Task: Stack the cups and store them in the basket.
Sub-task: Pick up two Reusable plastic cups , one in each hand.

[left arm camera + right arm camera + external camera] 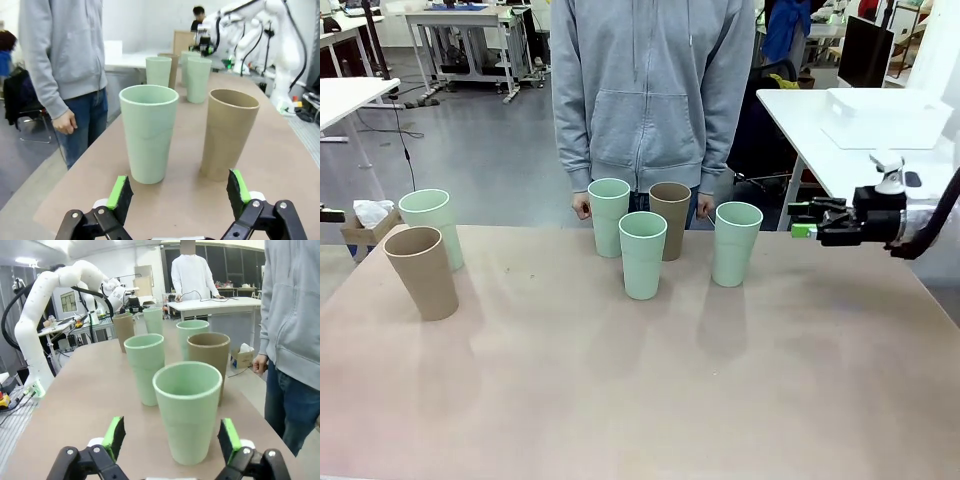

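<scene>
Several cups stand upright on the table. At the left are a mint cup (pixel 430 225) and a tan cup (pixel 422 272). Mid-table are two mint cups (pixel 609 215) (pixel 643 253), a tan cup (pixel 670 218) and another mint cup (pixel 737 242). My right gripper (pixel 803 221) hovers open just right of that last cup; in its wrist view this mint cup (pixel 189 410) stands just ahead of the open right gripper (pixel 172 437). My left gripper (pixel 177 192) is open, facing the left mint cup (pixel 149 132) and tan cup (pixel 229 132). The white basket (pixel 885 118) rests on a side table.
A person in a grey hoodie stands at the far edge with one hand (pixel 582 207) and the other hand (pixel 705 207) hanging behind the middle cups. The near half of the table (pixel 640 400) is bare. A white side table (pixel 800 120) stands at the back right.
</scene>
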{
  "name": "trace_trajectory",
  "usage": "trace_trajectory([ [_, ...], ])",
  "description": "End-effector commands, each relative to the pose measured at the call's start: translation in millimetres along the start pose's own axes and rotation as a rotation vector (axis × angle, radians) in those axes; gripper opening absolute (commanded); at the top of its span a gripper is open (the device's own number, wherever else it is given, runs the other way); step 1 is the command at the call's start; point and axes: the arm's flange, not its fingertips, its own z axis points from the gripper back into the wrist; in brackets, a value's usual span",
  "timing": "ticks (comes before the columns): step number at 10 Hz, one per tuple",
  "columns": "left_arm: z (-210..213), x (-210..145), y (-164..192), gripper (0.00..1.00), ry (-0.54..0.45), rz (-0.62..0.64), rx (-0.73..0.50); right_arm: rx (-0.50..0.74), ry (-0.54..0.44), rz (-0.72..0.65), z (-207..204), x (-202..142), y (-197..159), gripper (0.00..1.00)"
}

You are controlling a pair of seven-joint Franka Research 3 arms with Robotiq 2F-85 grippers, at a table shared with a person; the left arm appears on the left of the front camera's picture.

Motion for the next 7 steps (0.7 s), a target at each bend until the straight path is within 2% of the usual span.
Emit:
trace_trajectory([
  [1, 11, -14, 22, 1.0, -0.084, 0.022, -0.009, -0.022, -0.025, 0.077, -3, -17, -18, 1.0],
  [4, -7, -59, 39, 1.0, -0.124, 0.048, 0.022, -0.015, -0.007, 0.097, -19, -40, -33, 1.0],
  [7, -21, -71, 44, 1.0, -0.141, 0.045, 0.038, 0.007, -0.012, 0.08, -31, -54, -36, 1.0],
])
